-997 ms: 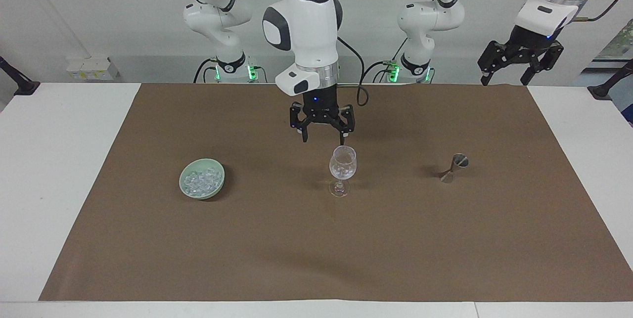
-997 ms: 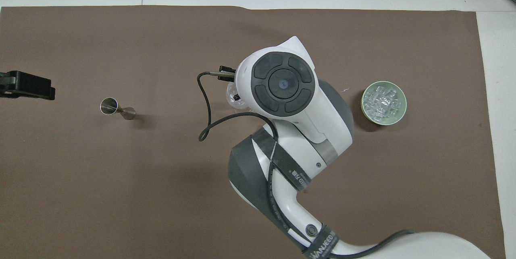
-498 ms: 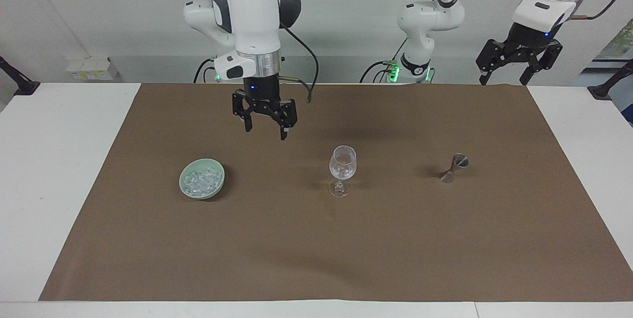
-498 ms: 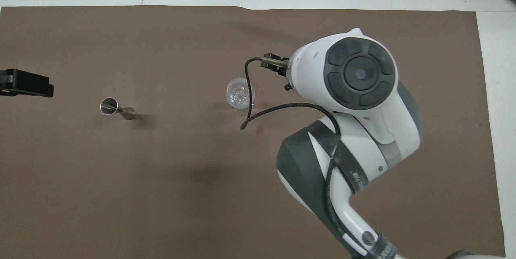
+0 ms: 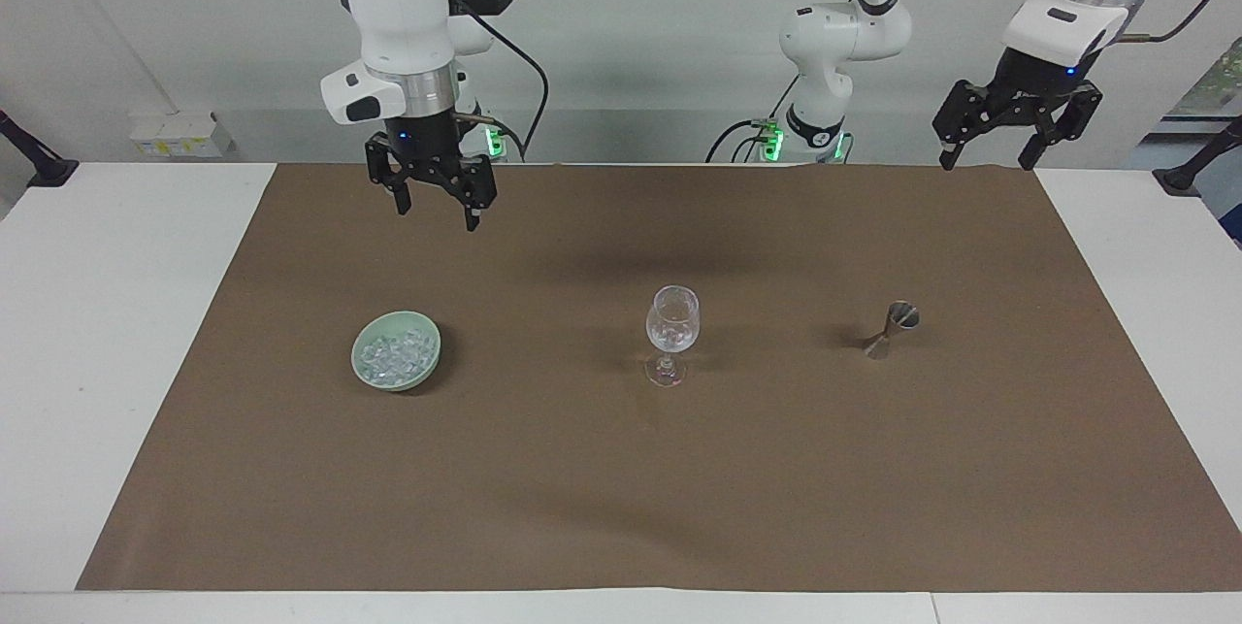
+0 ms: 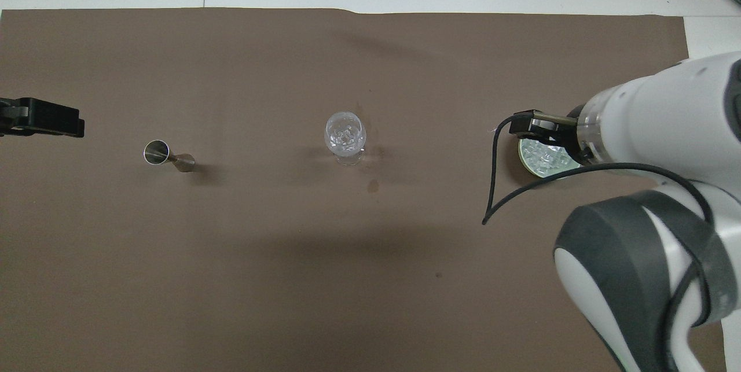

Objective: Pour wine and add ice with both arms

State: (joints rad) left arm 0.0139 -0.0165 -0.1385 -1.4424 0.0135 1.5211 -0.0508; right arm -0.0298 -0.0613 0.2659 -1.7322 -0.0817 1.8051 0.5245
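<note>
my right claw (image 5: 434, 208): fingers spread, empty, up over the mat (image 5: 621, 469) | left claw (image 5: 990, 150): spread, empty, waiting | ice (image 5: 395, 356) in bowl (image 5: 374, 379)

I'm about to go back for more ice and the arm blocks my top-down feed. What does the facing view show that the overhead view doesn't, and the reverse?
Facing view only: the right claw, open and raised over the brown mat, and the whole pale green bowl of clear ice chunks; the waiting left claw, open.

Overhead view only: small dark spots on the mat near the clear stemmed glass.

Both: the glass holding ice, and the steel hourglass-shaped jigger.
</note>
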